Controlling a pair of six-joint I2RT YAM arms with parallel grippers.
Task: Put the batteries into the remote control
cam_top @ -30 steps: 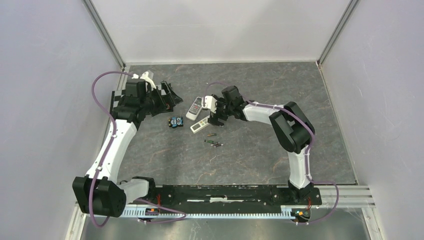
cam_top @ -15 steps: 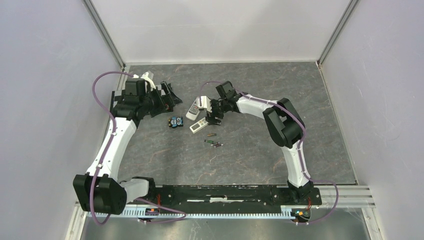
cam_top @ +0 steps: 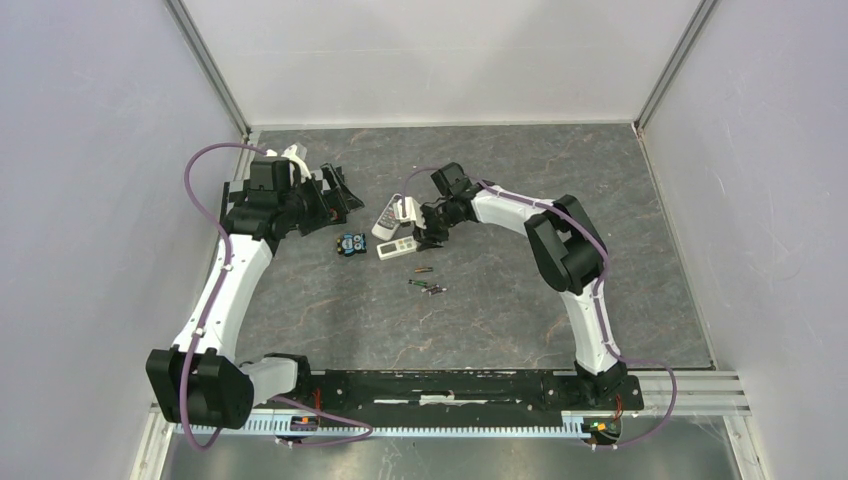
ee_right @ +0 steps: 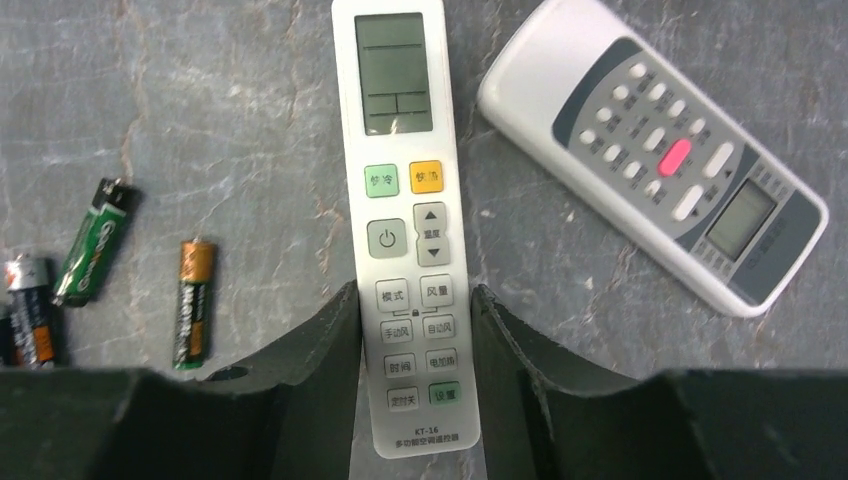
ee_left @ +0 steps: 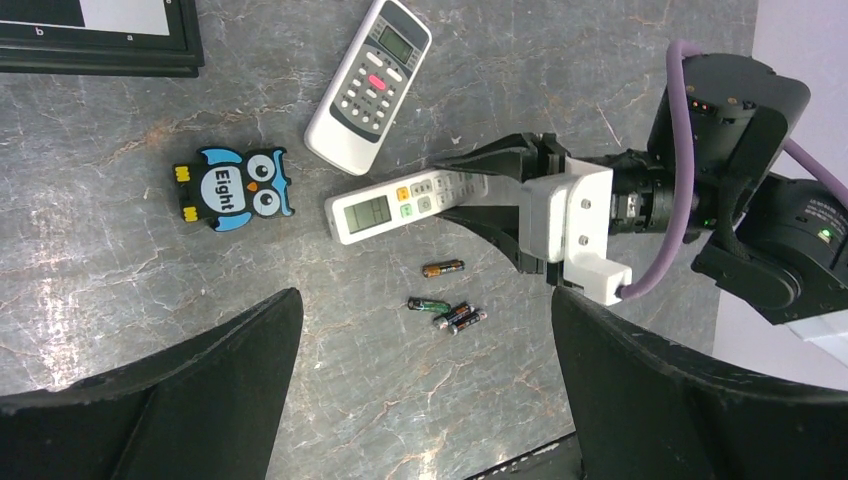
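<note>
Right pincer (ee_right: 415, 300) is narrowed from wide to clamped on button end of slim remote (ee_right: 398, 200), and remote is nudged slightly. Batteries (ee_right: 195, 300) lie loose on surface (ee_right: 230, 90) just beside pincer, none loaded. Left pincer (ee_left: 425, 300) is held wide open, empty. Remote is judged secured for access to battery bay.

Grey marbled table (cam_top: 520, 300) with slim remote (ee_right: 400, 200), rounded remote (ee_right: 650, 170), owl tag (ee_left: 232, 188), loose batteries (ee_left: 442, 268)

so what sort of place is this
Probably a lab test cell, not a home: plain walls on metal framing box in the tabletop, the left arm and right arm are bolted at its near edge.
</note>
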